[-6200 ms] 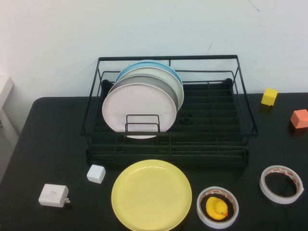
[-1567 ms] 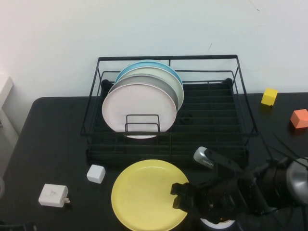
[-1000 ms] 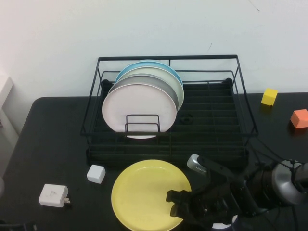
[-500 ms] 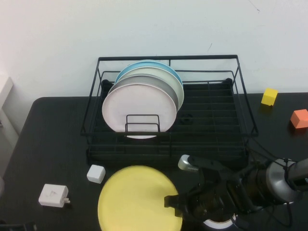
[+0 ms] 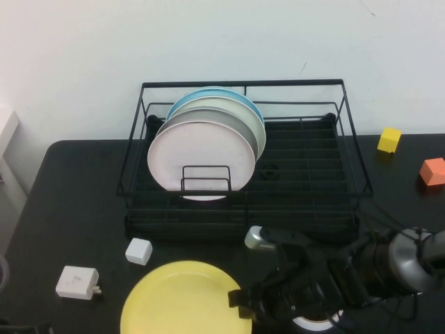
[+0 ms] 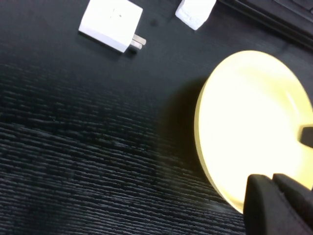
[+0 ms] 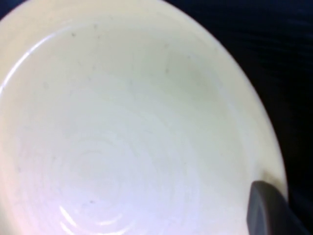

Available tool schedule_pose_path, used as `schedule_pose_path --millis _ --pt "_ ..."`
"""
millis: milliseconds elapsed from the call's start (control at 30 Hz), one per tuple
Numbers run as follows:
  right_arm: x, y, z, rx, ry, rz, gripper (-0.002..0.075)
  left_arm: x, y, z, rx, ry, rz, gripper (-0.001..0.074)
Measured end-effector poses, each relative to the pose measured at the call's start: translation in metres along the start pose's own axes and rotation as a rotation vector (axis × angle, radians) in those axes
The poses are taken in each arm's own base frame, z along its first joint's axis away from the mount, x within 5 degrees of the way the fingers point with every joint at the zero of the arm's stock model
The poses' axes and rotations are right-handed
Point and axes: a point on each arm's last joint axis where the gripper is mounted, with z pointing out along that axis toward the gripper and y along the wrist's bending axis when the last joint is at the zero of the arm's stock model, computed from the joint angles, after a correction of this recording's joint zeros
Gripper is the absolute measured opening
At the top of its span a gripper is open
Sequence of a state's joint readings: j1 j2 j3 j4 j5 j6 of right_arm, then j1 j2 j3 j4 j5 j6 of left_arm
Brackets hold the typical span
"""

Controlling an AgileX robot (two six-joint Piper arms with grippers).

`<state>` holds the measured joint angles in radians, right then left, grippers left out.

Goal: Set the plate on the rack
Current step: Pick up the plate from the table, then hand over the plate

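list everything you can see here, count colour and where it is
plate: 1, pale yellow, front of the table, left of the right pincer
rack: 1, black wire, back centre of the table
standing plates: 4, pinkish-white, grey, green, blue, upright in the rack's left part
adapter: 1, white, front left
small block: 1, white, left of the plate, in front of the rack
yellow cube: 1, far right
orange cube: 1, right edge
tape roll: 1, white, mostly hidden under the right arm
table: 1, black
right pincer: shut at the plate's right rim
left pincer: shut, high above the table, seen in the left wrist view
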<state>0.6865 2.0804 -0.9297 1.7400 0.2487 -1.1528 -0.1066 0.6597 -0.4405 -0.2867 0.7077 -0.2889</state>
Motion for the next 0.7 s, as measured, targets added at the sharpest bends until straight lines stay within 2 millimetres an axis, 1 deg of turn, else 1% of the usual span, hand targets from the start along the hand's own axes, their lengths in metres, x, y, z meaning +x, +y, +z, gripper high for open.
schedule_pose_path --millis 100,267,333,400,500,600,667,700 --pt "-0.005 0.01 -0.011 -0.028 -0.03 -0.032 0.0009 0.0 0.0 0.0 0.0 0.0 0.0 -0.0003" --pt "-0.009 0.035 -0.032 -0.091 -0.079 -0.12 0.0009 0.003 0.002 0.003 -0.003 0.009 0.029 0.0" --pt "-0.01 0.041 -0.038 -0.113 -0.09 -0.143 0.0009 0.006 0.003 0.005 0.004 0.024 0.046 0.0025" --pt "-0.009 0.046 -0.042 -0.129 -0.094 -0.154 0.0009 0.007 0.001 0.006 0.026 0.031 0.064 0.0088" --pt "-0.006 0.052 -0.043 -0.161 -0.081 -0.166 0.0009 0.008 0.0 0.006 0.043 0.033 0.09 0.025" --pt "-0.001 0.058 -0.042 -0.201 -0.054 -0.179 0.0009 0.009 0.001 0.008 0.043 0.029 0.086 0.043" --pt "0.002 0.062 -0.042 -0.226 -0.04 -0.188 0.0009 0.01 0.002 0.009 0.045 0.03 0.078 0.0503" --pt "0.004 0.063 -0.042 -0.242 -0.031 -0.192 0.0009 0.01 0.002 0.009 0.044 0.03 0.073 0.0519"
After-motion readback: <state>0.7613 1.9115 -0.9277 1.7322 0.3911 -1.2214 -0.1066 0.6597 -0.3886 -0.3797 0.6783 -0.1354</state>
